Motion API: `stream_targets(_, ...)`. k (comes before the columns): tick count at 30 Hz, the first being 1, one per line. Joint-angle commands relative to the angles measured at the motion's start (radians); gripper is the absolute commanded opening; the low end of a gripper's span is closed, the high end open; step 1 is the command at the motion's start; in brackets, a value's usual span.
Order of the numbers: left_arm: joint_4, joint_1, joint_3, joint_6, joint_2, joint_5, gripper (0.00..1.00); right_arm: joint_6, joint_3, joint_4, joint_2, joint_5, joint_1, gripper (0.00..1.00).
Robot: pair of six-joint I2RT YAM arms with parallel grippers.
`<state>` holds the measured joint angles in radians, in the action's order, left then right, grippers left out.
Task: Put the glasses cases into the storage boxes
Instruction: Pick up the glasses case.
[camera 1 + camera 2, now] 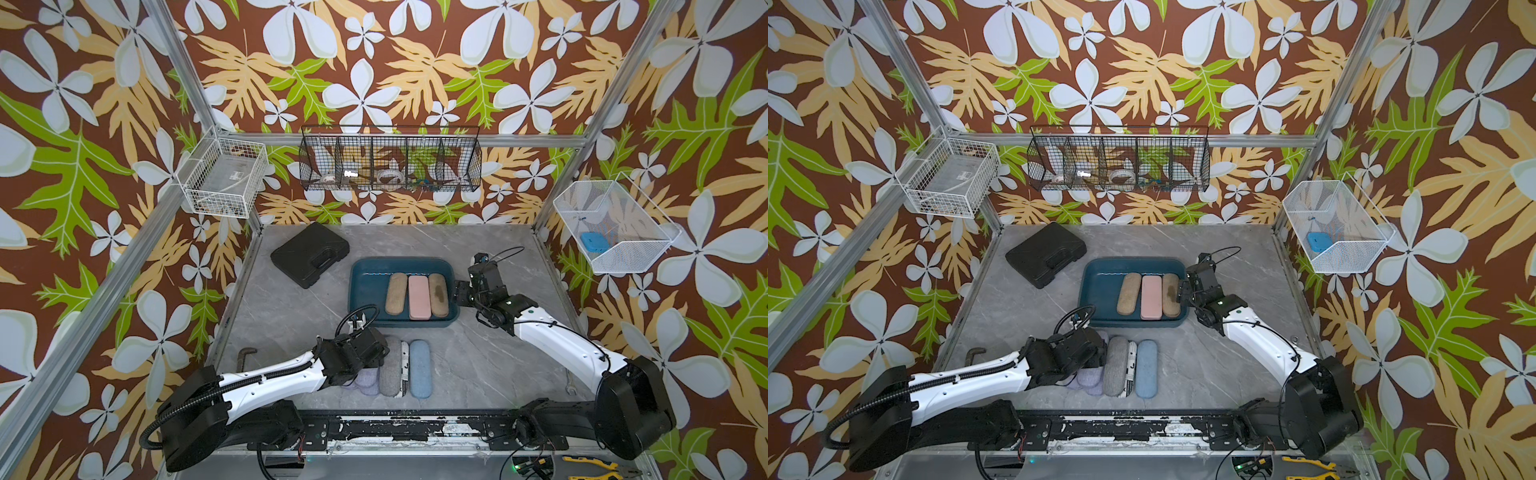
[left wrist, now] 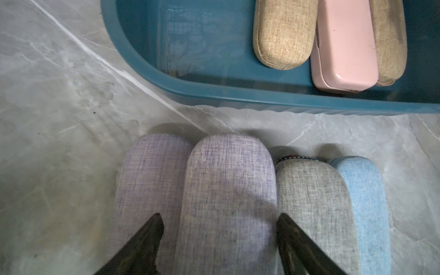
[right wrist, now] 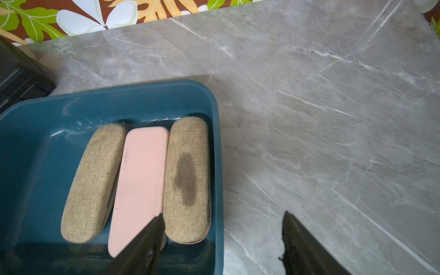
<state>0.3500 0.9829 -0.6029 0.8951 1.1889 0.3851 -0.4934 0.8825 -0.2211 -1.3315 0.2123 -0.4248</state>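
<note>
The dark teal storage box (image 1: 399, 261) holds a tan case (image 1: 396, 293), a pink case (image 1: 419, 297) and a stained tan case (image 1: 438, 294) side by side. In front of it a row of glasses cases lies on the table: two lavender ones (image 2: 228, 190) (image 2: 147, 181), a grey one (image 1: 390, 365), a newspaper-print one (image 1: 405, 374) and a light blue one (image 1: 419, 368). My left gripper (image 2: 219, 216) is open and straddles the inner lavender case, fingers close to its sides. My right gripper (image 3: 222, 214) hovers open over the box's right rim (image 3: 217, 142), empty.
A large black moulded case (image 1: 309, 253) lies at the back left of the marble table. Wire baskets hang on the walls: white (image 1: 224, 178), black (image 1: 390, 160), white (image 1: 611, 226). A rusty hook (image 1: 245, 357) and a spanner (image 1: 570, 380) lie near the table's sides.
</note>
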Motion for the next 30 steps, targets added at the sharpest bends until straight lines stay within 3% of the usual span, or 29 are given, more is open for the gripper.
stream_targets(1, 0.002, 0.004, 0.003, 0.013, 0.009, 0.007, 0.76, -0.003, -0.003, 0.015, 0.005, 0.005, 0.000, 0.77)
stream_targets(10, -0.006, 0.017, 0.000, 0.011, 0.046, 0.001, 0.74, -0.001, -0.006, 0.014, 0.006, 0.006, 0.000, 0.77)
stream_targets(17, 0.029, 0.021, -0.020, 0.025, 0.036, 0.032, 0.64, -0.004, -0.007, 0.016, 0.003, 0.005, 0.000, 0.77)
stream_targets(30, 0.137, 0.021, -0.116, 0.051, -0.058, 0.101, 0.62, 0.000, 0.001, 0.016, 0.005, 0.003, -0.001, 0.77)
